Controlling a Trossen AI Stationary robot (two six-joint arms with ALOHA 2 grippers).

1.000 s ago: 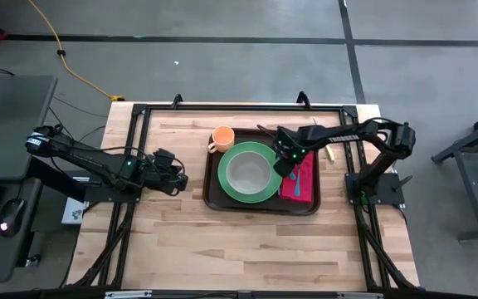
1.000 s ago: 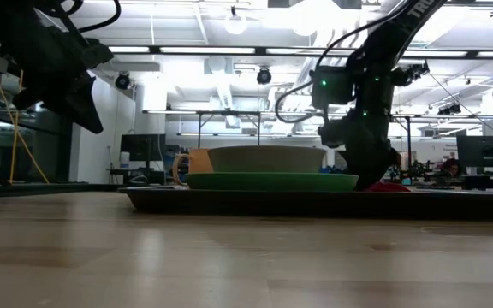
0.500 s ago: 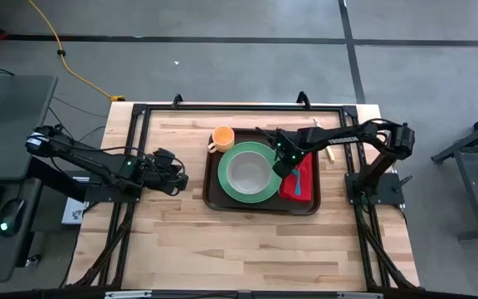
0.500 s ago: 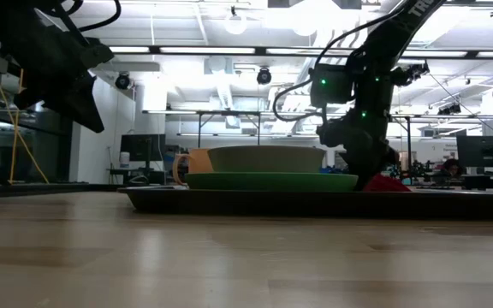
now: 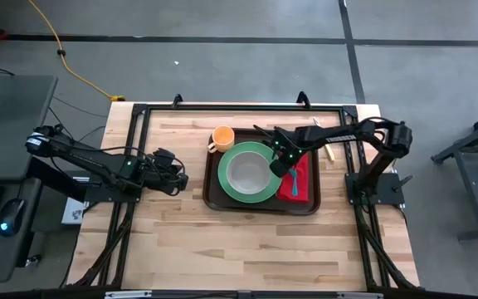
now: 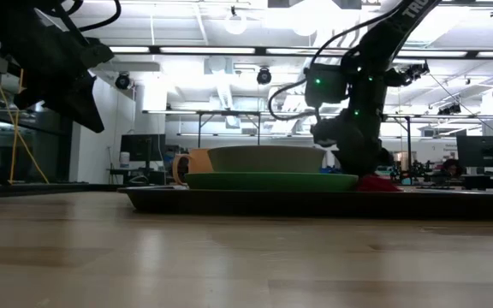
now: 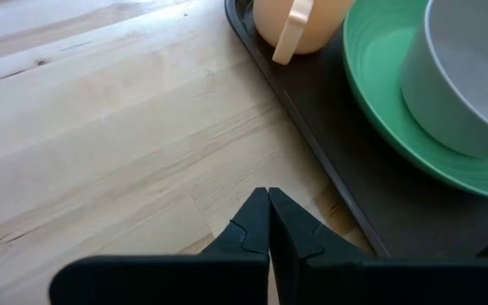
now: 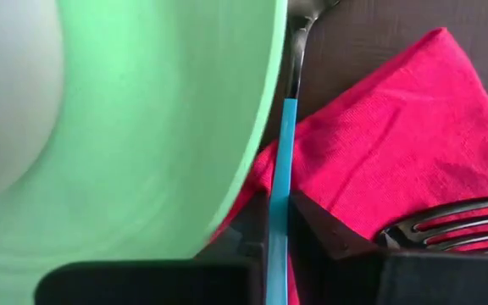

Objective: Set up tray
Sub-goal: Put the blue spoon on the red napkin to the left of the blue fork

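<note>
tray (image 5: 260, 202) | right gripper (image 5: 278, 165) fingers pinch blue-handled spoon (image 8: 280, 182); lower it flat beside green plate (image 5: 250, 173), onto red napkin (image 5: 299, 183) | left gripper (image 7: 268, 222) fingers pressed together, idle over tabletop (image 5: 173, 241)

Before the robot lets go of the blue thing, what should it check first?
1. Right hand shut on the blue-handled utensil: ok.
2. Utensil over the tray, in the gap between the green plate and the red napkin: ok.
3. Utensil lying flat on the tray: cannot tell.
4. Fork already on the napkin: ok.
5. Bowl on the plate, orange cup on the tray: ok.
6. Left hand shut and clear of the tray, over bare table: ok.
</note>
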